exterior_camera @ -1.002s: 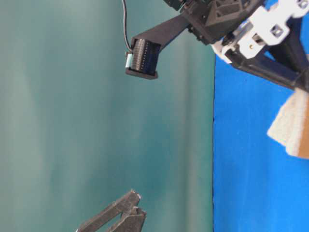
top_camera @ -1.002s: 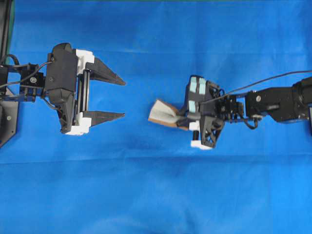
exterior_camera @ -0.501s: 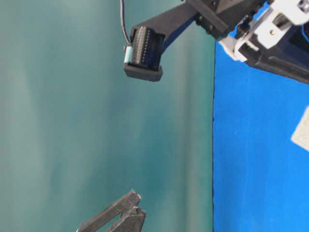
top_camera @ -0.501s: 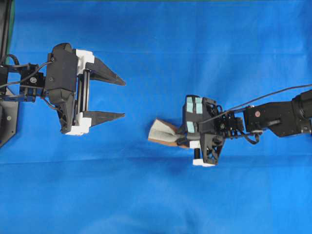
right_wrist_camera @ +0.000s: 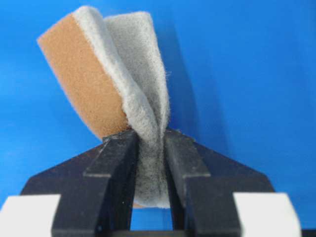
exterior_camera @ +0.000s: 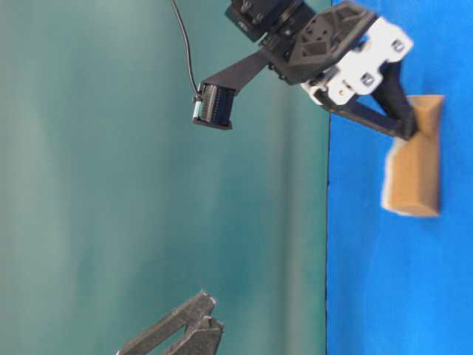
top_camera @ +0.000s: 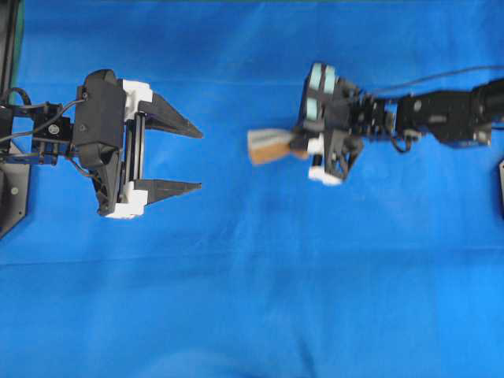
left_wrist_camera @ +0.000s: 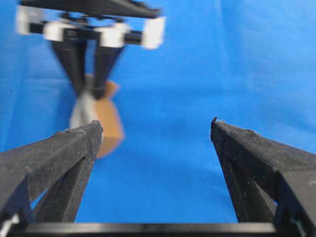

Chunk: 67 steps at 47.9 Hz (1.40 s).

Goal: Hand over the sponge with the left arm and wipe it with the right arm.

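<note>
Blue cloth (top_camera: 252, 299) carries the wipe: the right gripper (top_camera: 298, 146), pinching the sponge (top_camera: 268, 146), has swept toward the far side, while the left gripper (top_camera: 193, 157) waits wide and empty.

Blue cloth (top_camera: 260, 260): covers the whole work surface, lightly creased, with soft folds toward the near edge in the overhead view. Teal-green backdrop (exterior_camera: 111, 185): plain, smooth, meeting the cloth along a straight dark seam in the table-level view; a strip also shows at the overhead view's top-left corner.
</note>
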Each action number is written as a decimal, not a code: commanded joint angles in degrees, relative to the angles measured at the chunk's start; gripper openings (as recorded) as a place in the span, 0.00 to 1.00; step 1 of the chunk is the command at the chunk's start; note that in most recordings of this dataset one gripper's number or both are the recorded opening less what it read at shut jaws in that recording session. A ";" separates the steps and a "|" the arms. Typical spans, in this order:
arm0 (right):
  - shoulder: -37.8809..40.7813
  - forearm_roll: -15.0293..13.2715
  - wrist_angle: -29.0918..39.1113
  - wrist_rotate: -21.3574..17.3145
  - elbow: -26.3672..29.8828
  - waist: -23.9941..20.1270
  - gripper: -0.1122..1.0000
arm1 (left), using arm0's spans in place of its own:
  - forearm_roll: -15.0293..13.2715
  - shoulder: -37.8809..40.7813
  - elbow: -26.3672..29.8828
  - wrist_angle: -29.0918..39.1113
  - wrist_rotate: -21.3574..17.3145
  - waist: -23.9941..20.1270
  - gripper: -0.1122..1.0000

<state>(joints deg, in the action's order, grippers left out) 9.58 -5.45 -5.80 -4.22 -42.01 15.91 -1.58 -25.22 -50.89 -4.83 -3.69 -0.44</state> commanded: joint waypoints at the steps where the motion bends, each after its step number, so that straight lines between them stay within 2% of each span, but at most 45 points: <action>1: -1.14 -0.44 -0.09 0.62 0.88 3.96 0.32 | 0.00 -0.35 0.53 -0.53 0.00 0.09 0.90; 10: -1.14 -0.53 -0.53 0.97 1.05 5.10 0.32 | 0.00 -0.35 0.53 -0.53 0.00 0.09 0.90; 17: -1.14 -0.26 -0.70 0.53 0.97 3.25 0.32 | 0.09 -0.26 0.53 -0.53 0.00 0.09 0.90; 26: -0.97 1.67 -0.53 -0.53 0.35 -3.96 0.31 | 0.00 -0.35 0.53 -0.53 0.00 0.09 0.90; 37: -0.62 4.48 -0.35 -3.25 0.88 -15.29 0.31 | 0.09 -0.26 0.62 -0.53 0.00 0.09 0.90; 47: -0.09 5.27 -0.18 -5.89 2.37 -22.50 0.31 | 0.09 -0.26 0.62 -0.70 -0.09 0.09 0.90; 59: 0.79 5.10 3.16 -6.59 4.13 -23.64 0.31 | 0.09 -0.26 0.62 -1.14 -0.44 0.09 0.90; 67: 0.70 4.39 3.78 -6.15 3.87 -20.13 0.31 | 0.00 -0.26 0.62 -1.14 -0.44 0.09 0.90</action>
<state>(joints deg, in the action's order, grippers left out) 10.81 -0.62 -2.29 -10.46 -38.67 -5.80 -1.58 -25.22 -50.98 -5.45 -4.22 -0.44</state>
